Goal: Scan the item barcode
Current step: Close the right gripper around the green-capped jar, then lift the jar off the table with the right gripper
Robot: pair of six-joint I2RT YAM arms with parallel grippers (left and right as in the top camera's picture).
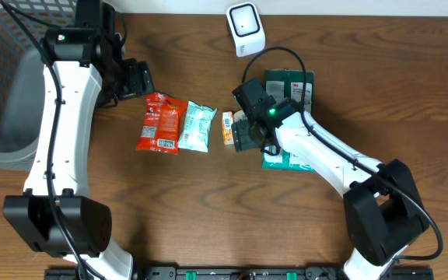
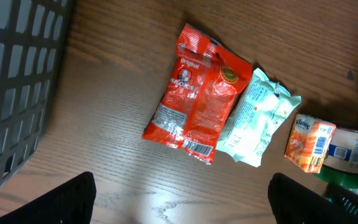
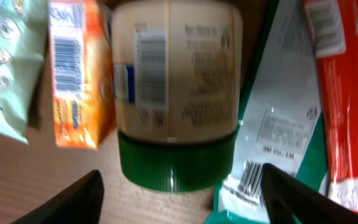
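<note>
Beneath the right gripper (image 3: 180, 177): the jar (image 3: 176, 74) lies on its side, green lid toward the wrist, with its long axis running between the fingers.
Right gripper: jaws wide apart, straddling the lid end, nothing held yet.
Left gripper (image 2: 185, 196): spread and empty above the red packet (image 2: 197, 93), the farther arm.
Room: tight, with the orange pack (image 3: 79, 74) just beside one flank and the green packet (image 3: 272, 124) just beside the other.
Surface: flat wooden table (image 1: 208, 225).
White box (image 1: 245, 27): probably the scanner, standing beyond the jar.

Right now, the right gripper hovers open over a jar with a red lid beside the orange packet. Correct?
No: the lid is green, not red, as the right wrist view shows. The right gripper does hover open over the jar beside the orange packet.
</note>
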